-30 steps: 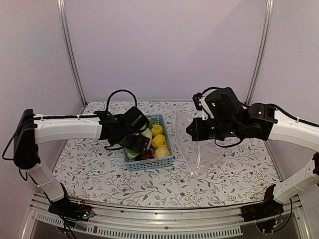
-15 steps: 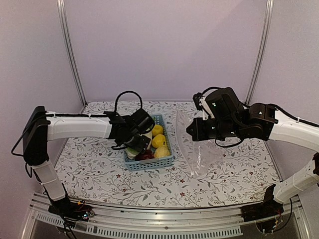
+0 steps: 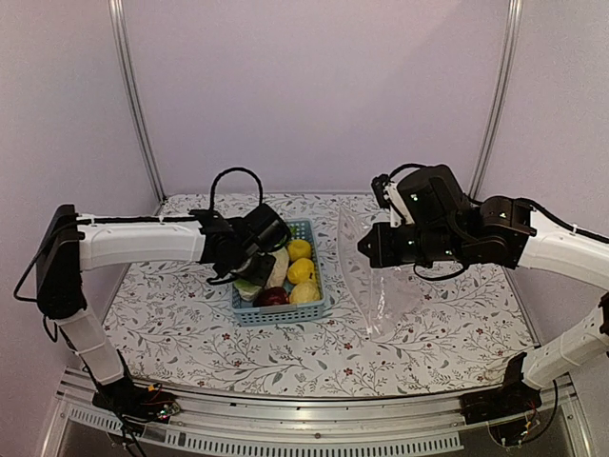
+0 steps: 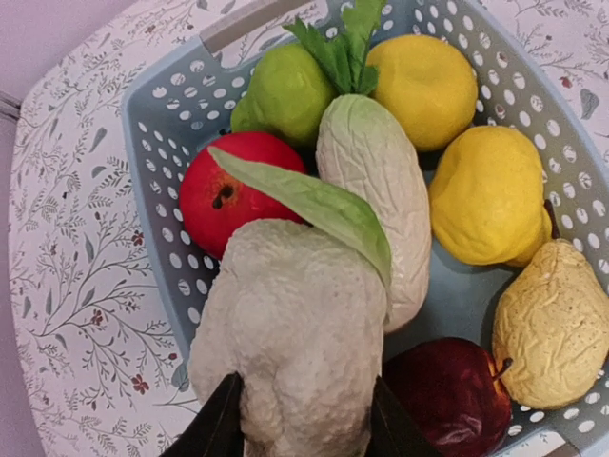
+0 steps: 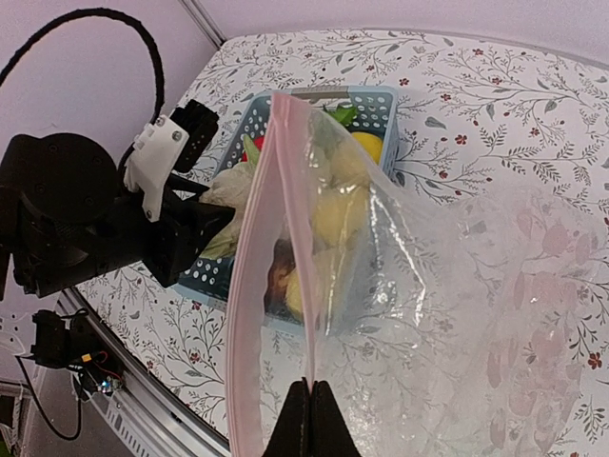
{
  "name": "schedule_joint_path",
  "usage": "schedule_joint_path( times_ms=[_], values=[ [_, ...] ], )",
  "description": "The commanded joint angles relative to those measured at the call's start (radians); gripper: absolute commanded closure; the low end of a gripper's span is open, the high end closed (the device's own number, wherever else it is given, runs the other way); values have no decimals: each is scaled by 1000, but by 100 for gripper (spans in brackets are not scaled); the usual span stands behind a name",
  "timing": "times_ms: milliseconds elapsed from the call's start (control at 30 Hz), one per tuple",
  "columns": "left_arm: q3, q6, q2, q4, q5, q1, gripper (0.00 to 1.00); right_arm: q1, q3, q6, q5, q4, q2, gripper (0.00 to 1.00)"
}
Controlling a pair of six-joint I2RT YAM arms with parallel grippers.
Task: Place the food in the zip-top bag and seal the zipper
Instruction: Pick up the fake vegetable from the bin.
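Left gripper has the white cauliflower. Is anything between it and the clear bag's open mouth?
Yellow toy fruits and the light-blue plastic basket's wall lie between the white cauliflower and the clear zip-top bag; above them, nothing visible.

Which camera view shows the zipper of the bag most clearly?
The right wrist view. There the zipper runs as a pink strip around the open mouth, with the right gripper pinching it. The top view shows the zip-top bag only as a faint clear sheet, strip hardly visible. The left wrist view shows no bag.

we count three yellow fruits (image 4: 485,195), two white vegetables (image 4: 285,333); one each of tomato (image 4: 221,195), green fruit (image 4: 285,90), purple piece (image 4: 447,395), basket (image 4: 162,190), bag (image 5: 457,314).
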Motion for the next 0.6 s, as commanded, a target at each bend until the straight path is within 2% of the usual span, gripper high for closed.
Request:
schedule_joint_path(
  times_ms=[0,100,267,400,567],
  values=[
    [-24,-30,-132,-7,-30,16,76,-7,-14,-2,3,7,-25,100],
    [-38,-32,-204,-4,-9,22,80,-7,-14,1,1,7,-28,100],
    [-47,-7,-371,2,72,22,82,-8,-14,2,-5,7,-32,100],
    [-86,35,-537,113,290,21,80,-15,-17,9,-32,26,-22,100],
    [-127,8,-631,282,590,15,80,-21,-22,21,-80,67,-10,100]
  ],
)
